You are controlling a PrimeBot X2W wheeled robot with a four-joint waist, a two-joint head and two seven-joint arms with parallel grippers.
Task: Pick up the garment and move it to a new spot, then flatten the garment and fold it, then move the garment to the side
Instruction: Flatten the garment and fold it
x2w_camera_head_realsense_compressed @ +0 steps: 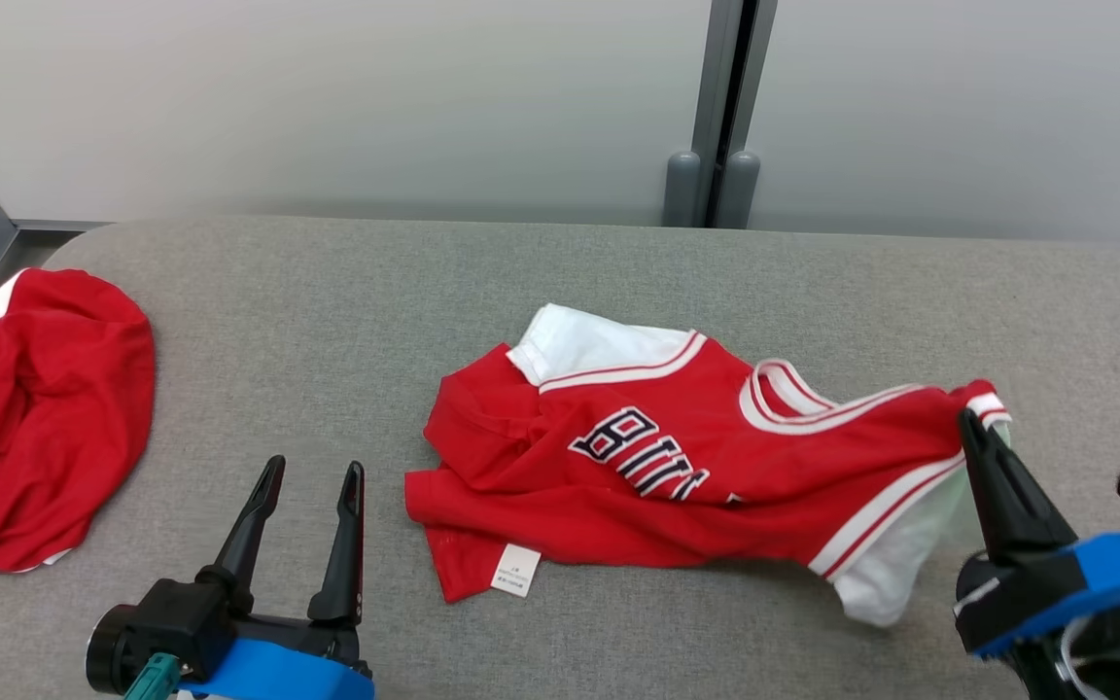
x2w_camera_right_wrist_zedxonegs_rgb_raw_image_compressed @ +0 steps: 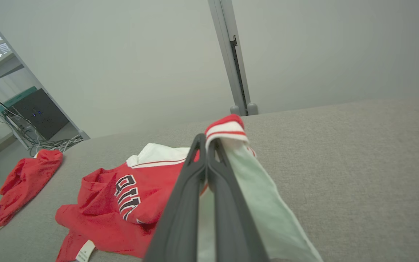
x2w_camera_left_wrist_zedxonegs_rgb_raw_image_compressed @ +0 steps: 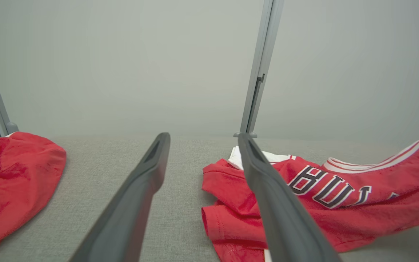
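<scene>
At seven o'clock, nearest you, your left jaws stand released above the grey fabric-covered bench (x2w_camera_head_realsense_compressed: pixel 327 292). At four o'clock your right jaws are clenched on the striped edge of the red-and-white lettered basketball jersey (x2w_camera_head_realsense_compressed: pixel 677 467), which lies crumpled mid-bench. At nine o'clock lies a rumpled red cloth garment (x2w_camera_head_realsense_compressed: pixel 45 418).

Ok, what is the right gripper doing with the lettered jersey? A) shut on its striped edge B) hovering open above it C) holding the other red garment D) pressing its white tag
A: the right gripper has its fingers closed on the jersey at its red-and-white striped edge, lifted off the table.
</scene>
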